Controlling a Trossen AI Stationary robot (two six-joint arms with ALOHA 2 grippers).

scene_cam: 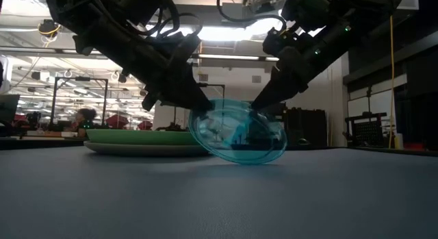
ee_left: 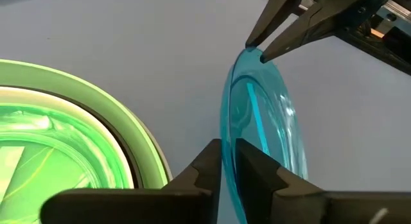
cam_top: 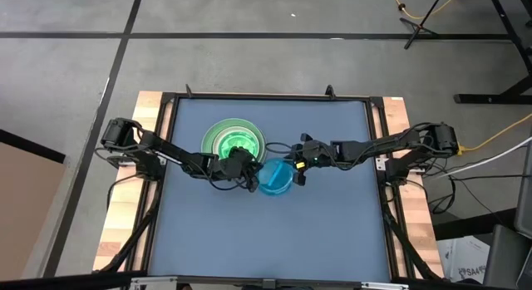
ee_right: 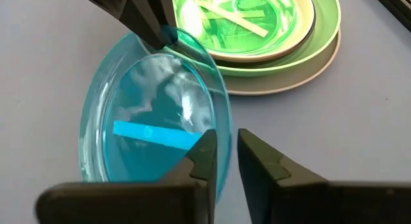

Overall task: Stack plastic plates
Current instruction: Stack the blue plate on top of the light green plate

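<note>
holding a translucent blue plate [cam_top: 275,177] tilted on edge near the worktop [cam_top: 332,232] centre, i see my left tool [ee_left: 228,161] pinching its rim at nine o'clock. my right tool [ee_right: 226,155] straddles the three o'clock rim, fingers slightly parted, one each side. at eleven o'clock the plate stack [cam_top: 234,140] sits, translucent green on top, light green and grey beneath.

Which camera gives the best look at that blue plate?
The right wrist view: the blue plate fills it, tilted, its rim between both grippers' fingers. The left wrist view shows it edge-on, the low view side-on beside the green stack, and the high view shows it small from above.
</note>
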